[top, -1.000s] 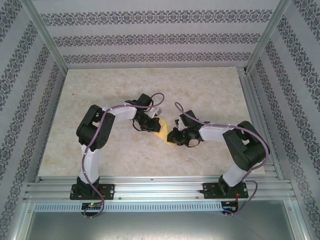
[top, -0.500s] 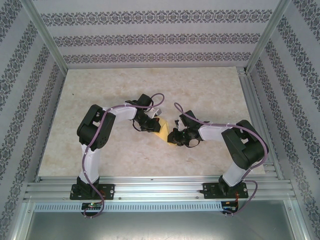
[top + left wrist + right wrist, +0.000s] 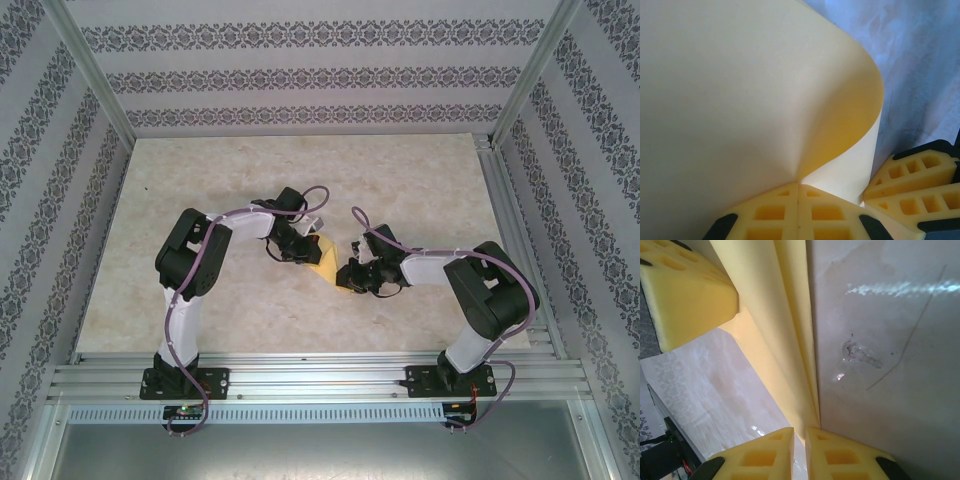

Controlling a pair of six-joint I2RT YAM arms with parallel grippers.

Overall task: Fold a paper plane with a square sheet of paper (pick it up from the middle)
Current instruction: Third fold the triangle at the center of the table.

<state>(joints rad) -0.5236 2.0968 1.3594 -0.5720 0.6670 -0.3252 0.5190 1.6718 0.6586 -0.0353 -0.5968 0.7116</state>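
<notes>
Mid-fold at the centre of the pale marbled worktop [image 3: 420,180]: I have the thin pale-yellow sheet of paper [image 3: 740,90] between both arms. The left pincer [image 3: 798,190], pads pressed together, pinches one end, where the paper bows up in a loose curl. The right pincer [image 3: 800,434], to its near right, is part open around the opposite end, where layers already lie doubled into a narrow strip. I judge a lengthwise crease is being formed and the dart is not yet made. The next move calls for laying the curl flat, edges matched, without tearing or losing the left pinch.
</notes>
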